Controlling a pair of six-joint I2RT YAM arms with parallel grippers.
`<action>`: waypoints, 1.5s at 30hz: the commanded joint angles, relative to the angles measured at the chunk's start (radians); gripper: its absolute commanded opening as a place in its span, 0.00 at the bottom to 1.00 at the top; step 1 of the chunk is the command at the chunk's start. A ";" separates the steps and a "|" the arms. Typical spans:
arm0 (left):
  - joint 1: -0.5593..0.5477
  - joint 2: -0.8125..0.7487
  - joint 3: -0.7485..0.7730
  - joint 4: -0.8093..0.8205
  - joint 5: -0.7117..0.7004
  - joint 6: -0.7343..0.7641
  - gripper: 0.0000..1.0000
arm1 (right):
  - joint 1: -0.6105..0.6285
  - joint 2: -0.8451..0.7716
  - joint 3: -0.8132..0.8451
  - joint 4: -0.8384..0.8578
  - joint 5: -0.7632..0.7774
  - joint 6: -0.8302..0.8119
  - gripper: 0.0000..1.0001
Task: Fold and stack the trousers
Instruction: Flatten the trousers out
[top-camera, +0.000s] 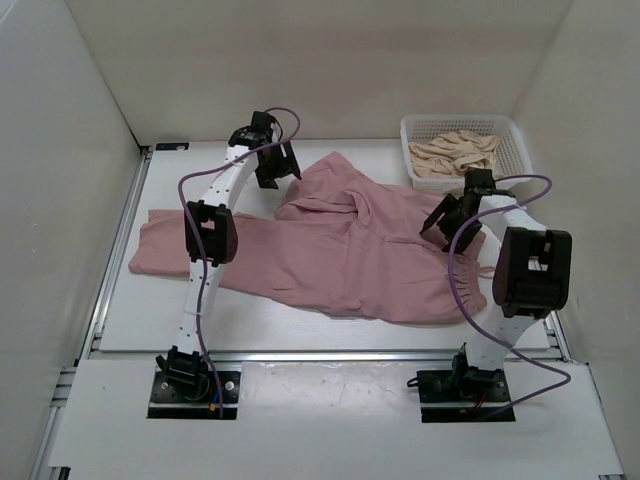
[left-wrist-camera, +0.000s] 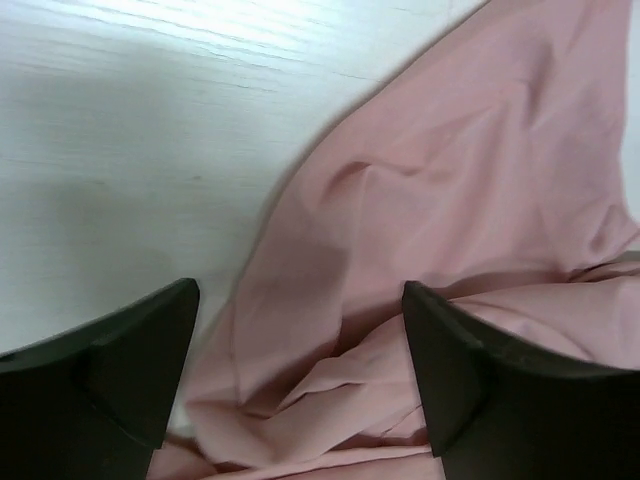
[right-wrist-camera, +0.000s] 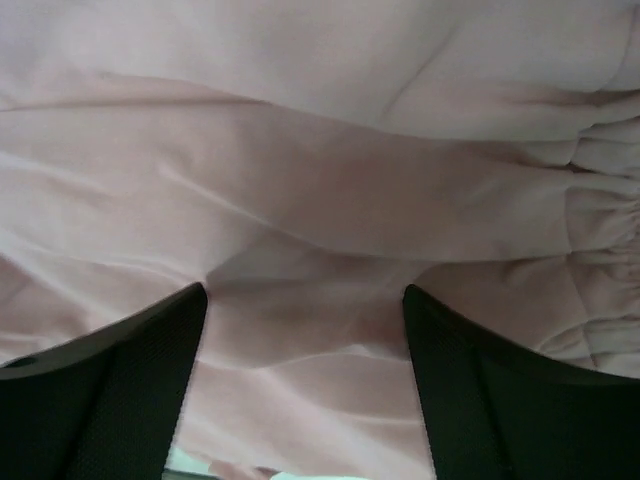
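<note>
- Pink, thin and creased: the trousers (top-camera: 340, 250) sprawl across the white table (top-camera: 260, 325) in the overhead view. One leg runs out to the left side, and a folded flap peaks toward the top centre.
- Only the overhead view catches the white mesh basket (top-camera: 415, 135) in the upper right. A crumpled beige cloth (top-camera: 455, 152) sits inside it, just past the trousers.
- The left gripper (top-camera: 275, 165) hangs over the upper edge of the fabric. Its wrist camera adds what the overhead view can't: two dark, wedge-shaped fingers (left-wrist-camera: 120, 360) spread wide, with nothing pinched between them. Soft pink folds lie underneath, and pale wood-grain tabletop shows in the upper left.
- The right gripper (top-camera: 450, 225) is over the right end of the garment. Its wrist view is wall-to-wall cloth in broad, shallow wrinkles.
- That same view picks out a gathered, puckered band (right-wrist-camera: 600, 220) at the right edge, also visible from above.
- The right fingers (right-wrist-camera: 110, 380) are matte black with a fine texture. They are splayed well apart and grip nothing.
</note>
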 joint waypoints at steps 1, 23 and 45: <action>-0.009 0.011 0.018 0.038 0.127 -0.029 0.82 | 0.002 0.032 -0.038 0.026 0.047 0.009 0.77; 0.042 -0.144 -0.124 0.068 0.008 -0.002 0.50 | 0.011 -0.131 -0.147 0.014 0.054 -0.023 0.10; 0.022 -0.272 -0.120 0.043 -0.116 -0.008 0.10 | 0.021 -0.046 -0.213 0.054 0.011 -0.022 0.08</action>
